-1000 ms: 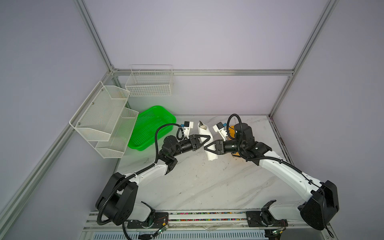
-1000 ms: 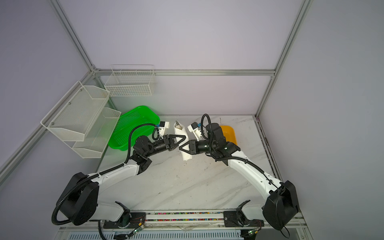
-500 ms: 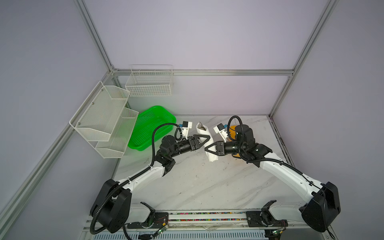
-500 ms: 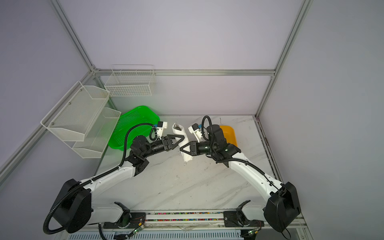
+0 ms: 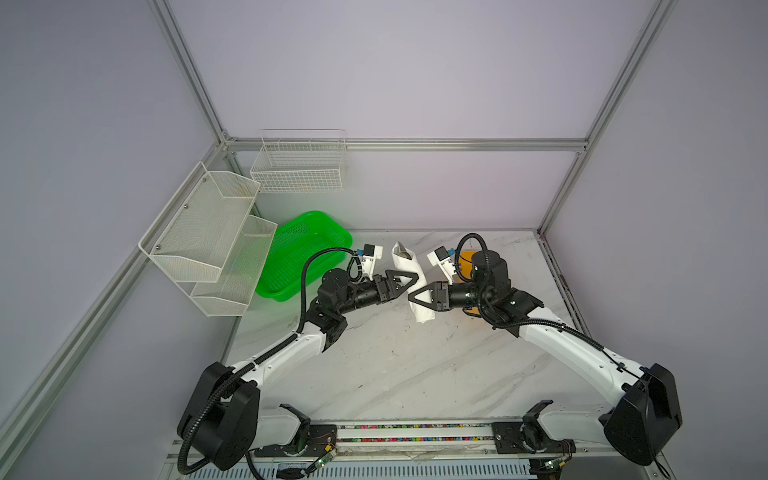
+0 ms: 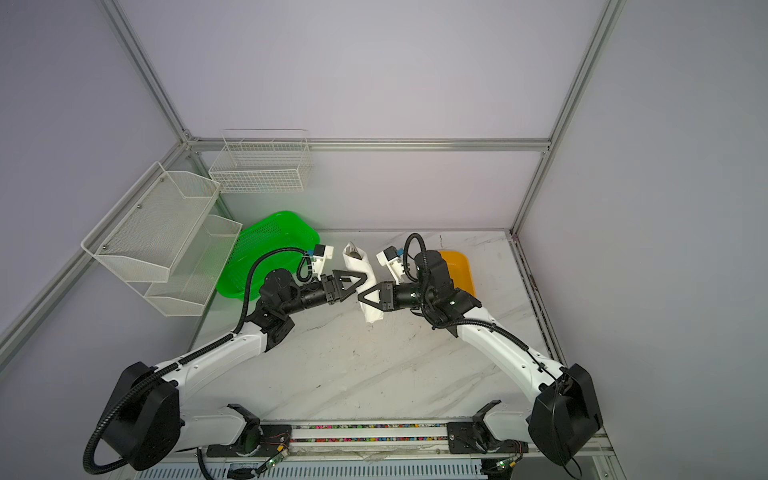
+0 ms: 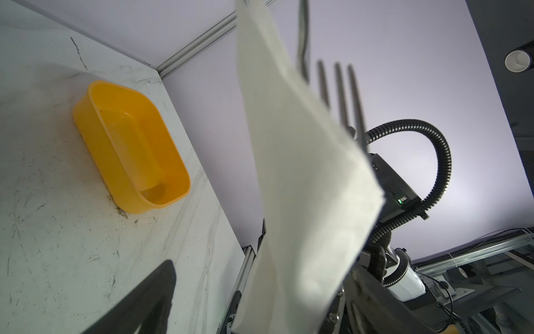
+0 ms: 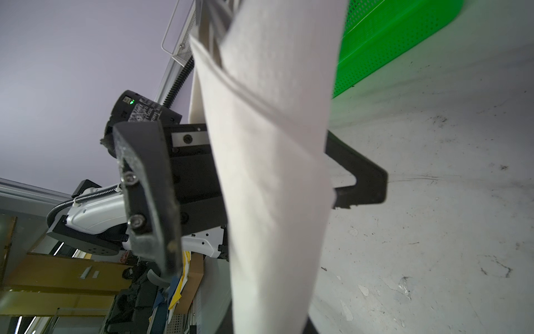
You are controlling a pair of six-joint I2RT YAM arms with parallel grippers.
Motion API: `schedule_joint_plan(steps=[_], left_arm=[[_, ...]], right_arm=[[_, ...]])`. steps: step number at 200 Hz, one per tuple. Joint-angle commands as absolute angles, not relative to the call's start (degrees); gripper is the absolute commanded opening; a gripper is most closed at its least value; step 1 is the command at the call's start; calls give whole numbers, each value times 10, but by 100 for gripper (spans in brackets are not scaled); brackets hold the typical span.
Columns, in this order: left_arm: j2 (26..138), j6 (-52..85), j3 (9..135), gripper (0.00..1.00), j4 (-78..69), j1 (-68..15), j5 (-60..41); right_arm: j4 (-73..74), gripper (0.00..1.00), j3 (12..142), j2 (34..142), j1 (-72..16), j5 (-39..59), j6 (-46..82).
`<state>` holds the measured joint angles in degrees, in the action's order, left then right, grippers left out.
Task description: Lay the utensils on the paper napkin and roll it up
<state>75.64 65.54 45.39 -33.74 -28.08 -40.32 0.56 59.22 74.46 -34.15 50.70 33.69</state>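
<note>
Marbled tabletop (image 5: 415, 374) | left fingers (image 8: 148, 185) spread apart | right fingers (image 5: 417, 294) clamp rolled paper napkin (image 5: 409, 266)

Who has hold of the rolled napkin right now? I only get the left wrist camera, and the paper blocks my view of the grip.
Observer: The right pincer alone is shut on the paper napkin.
Operator: And my left one?
Observer: The left pincer is open, its jaws standing either side of the roll.
Operator: Anything outside my frame?
Observer: A green basket, back left in both top views.
</note>
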Motion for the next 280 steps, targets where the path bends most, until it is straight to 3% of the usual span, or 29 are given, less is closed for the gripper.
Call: schedule_joint_plan(steps=[1, 45, 104, 173, 222, 249, 280], left_arm=[[756, 677, 484, 91, -411, -279, -422], [778, 710, 490, 86, -468, -279, -452], [770, 719, 484, 49, -494, -279, -455], [747, 692, 481, 25, -459, -279, -439], [747, 692, 482, 21, -460, -279, -441], [749, 690, 484, 21, -460, -279, -445], [754, 689, 488, 20, -461, -279, -454]], right_arm=[[59, 15, 591, 731, -345, 528, 344], [82, 15, 587, 735, -345, 545, 356], [85, 16, 584, 732, -345, 541, 359], [57, 21, 569, 714, -344, 532, 355], [42, 29, 561, 699, -344, 526, 356], [37, 39, 562, 693, -344, 529, 357], [-2, 40, 578, 700, -344, 547, 329]])
